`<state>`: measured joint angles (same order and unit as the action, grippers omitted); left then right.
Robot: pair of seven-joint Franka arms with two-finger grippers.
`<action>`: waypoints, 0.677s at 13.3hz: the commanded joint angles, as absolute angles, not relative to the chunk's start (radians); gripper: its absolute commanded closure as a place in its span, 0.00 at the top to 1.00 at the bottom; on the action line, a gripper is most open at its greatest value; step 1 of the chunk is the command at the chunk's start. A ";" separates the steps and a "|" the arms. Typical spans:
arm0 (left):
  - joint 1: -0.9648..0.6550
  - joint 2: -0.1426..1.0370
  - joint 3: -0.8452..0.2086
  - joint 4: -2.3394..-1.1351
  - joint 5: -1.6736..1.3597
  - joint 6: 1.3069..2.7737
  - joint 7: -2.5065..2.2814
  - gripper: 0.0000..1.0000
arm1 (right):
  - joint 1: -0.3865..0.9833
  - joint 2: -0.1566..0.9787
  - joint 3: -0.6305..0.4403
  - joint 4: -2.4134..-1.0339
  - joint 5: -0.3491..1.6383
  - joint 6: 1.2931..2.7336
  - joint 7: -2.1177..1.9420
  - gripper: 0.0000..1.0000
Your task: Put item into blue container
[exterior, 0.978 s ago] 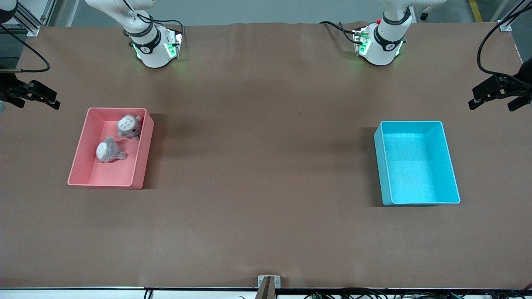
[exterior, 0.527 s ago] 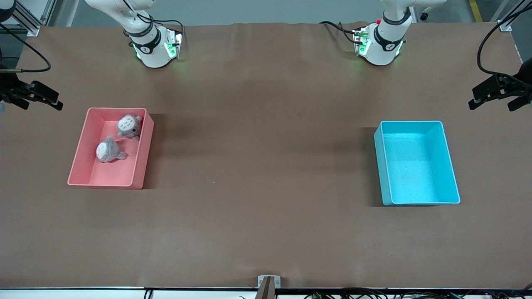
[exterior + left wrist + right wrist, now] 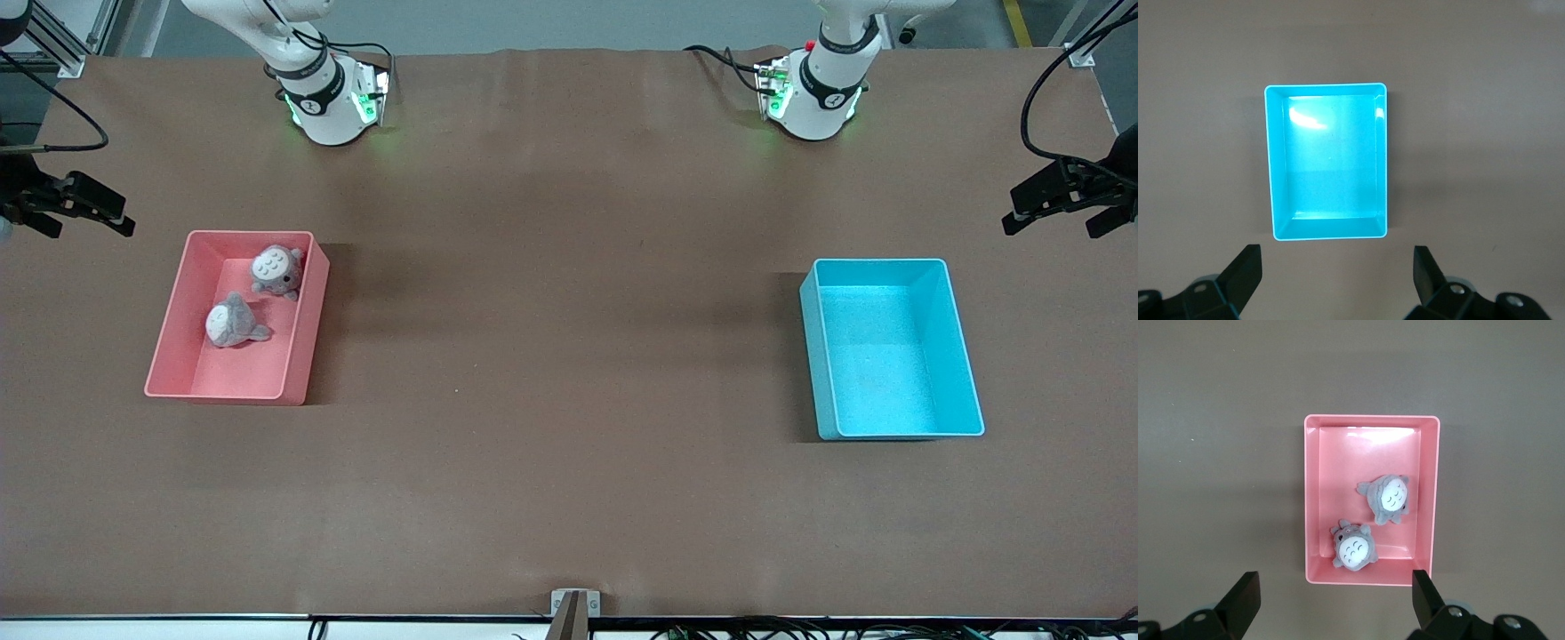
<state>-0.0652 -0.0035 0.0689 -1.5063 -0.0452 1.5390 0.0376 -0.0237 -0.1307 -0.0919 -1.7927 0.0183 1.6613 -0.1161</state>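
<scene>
The blue container (image 3: 889, 356) stands empty toward the left arm's end of the table, and it fills the middle of the left wrist view as blue container (image 3: 1328, 160). Two grey plush toys (image 3: 277, 270) (image 3: 231, 323) lie in a pink bin (image 3: 240, 378) toward the right arm's end. The right wrist view shows these plush toys (image 3: 1388, 499) (image 3: 1353, 547) from above in the pink bin (image 3: 1365, 453). My left gripper (image 3: 1053, 222) (image 3: 1336, 267) hangs open, high over bare table beside the blue container. My right gripper (image 3: 86, 228) (image 3: 1335, 590) hangs open and empty over bare table beside the pink bin.
Brown table surface (image 3: 569, 356) stretches between the two bins. Both arm bases (image 3: 329, 102) (image 3: 813, 93) stand along the table's edge farthest from the front camera. A small bracket (image 3: 574, 604) sits at the nearest edge.
My right gripper has shifted very slightly toward the pink bin. Nothing else has moved.
</scene>
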 commanded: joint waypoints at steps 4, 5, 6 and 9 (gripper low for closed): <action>-0.064 -0.025 0.067 -1.520 -0.026 1.539 0.035 1.00 | -0.028 -0.155 -0.089 -1.815 0.032 1.626 -0.130 1.00; -0.064 -0.023 0.067 -1.520 -0.025 1.539 0.035 1.00 | -0.028 -0.156 -0.089 -1.815 0.032 1.623 -0.129 1.00; -0.064 -0.023 0.067 -1.520 -0.025 1.539 0.035 1.00 | -0.028 -0.156 -0.089 -1.815 0.032 1.614 -0.126 1.00; -0.064 -0.025 0.067 -1.519 -0.025 1.539 0.035 1.00 | -0.028 -0.156 -0.087 -1.815 0.032 1.609 -0.121 1.00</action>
<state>-0.0649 -0.0035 0.0695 -1.5063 -0.0452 1.5390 0.0376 -0.0237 -0.1307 -0.0908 -1.7928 0.0194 1.6128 -0.1168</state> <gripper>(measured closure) 0.000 0.000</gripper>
